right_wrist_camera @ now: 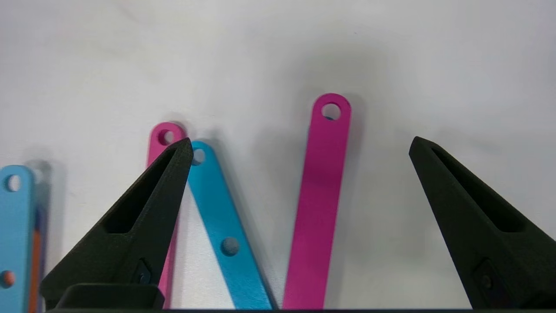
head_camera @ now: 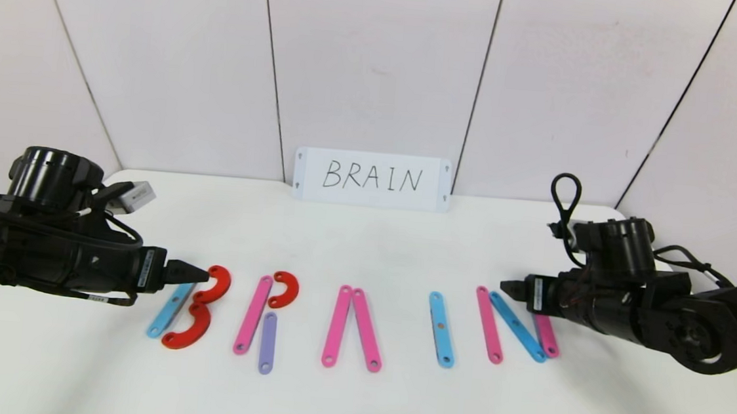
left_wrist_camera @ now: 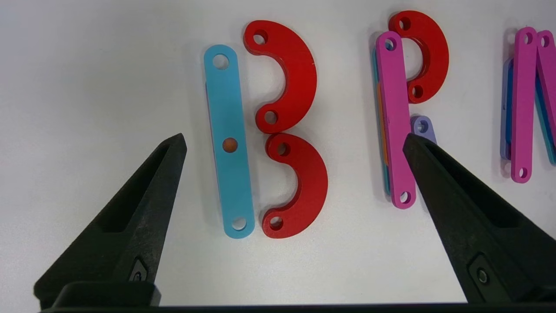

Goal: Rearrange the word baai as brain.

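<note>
The left gripper [head_camera: 205, 276], fingers apart and empty, hovers over the B's red hooks [head_camera: 197, 307]. Rightward along the bench [head_camera: 353, 403] lie R, A, I, N, apparently complete. The right gripper [head_camera: 505, 287], fingers spread, hangs nearest the N [head_camera: 515, 326], its bars running near-to-far.

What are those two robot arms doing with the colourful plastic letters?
They are spelling a word with flat plastic bars and red curved hooks on the white table. The pieces already read BRAIN, like the white card with handwritten BRAIN behind them. The left gripper hovers open by the B and the right gripper hovers open over the N. Neither holds anything.
</note>
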Robot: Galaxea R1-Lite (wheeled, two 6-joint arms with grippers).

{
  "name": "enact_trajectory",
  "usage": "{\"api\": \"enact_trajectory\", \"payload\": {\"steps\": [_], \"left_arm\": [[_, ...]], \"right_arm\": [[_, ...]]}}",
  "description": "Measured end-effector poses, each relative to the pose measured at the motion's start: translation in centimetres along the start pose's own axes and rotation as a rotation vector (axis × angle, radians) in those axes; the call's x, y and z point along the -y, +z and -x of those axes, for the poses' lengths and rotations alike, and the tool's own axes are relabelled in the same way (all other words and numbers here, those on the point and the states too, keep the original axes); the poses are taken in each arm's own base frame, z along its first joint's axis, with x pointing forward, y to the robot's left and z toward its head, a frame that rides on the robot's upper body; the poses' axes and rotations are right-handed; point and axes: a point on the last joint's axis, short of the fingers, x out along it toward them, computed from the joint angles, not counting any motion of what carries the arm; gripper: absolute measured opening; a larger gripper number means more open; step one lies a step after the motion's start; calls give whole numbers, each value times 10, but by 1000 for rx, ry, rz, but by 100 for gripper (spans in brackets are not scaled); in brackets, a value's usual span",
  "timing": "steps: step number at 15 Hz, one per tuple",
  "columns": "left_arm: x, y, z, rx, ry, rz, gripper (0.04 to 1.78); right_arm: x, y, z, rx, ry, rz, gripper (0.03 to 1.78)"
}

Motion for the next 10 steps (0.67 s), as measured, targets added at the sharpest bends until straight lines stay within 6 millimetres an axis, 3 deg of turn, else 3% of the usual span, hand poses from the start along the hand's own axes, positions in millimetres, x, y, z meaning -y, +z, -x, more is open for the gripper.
{"api": "enact_trajectory", "payload": {"steps": [10], "left_arm": [[0, 0, 0, 0, 2, 1, 174]], "right_arm": [[-5, 2, -13, -15, 21, -26, 174]]}}
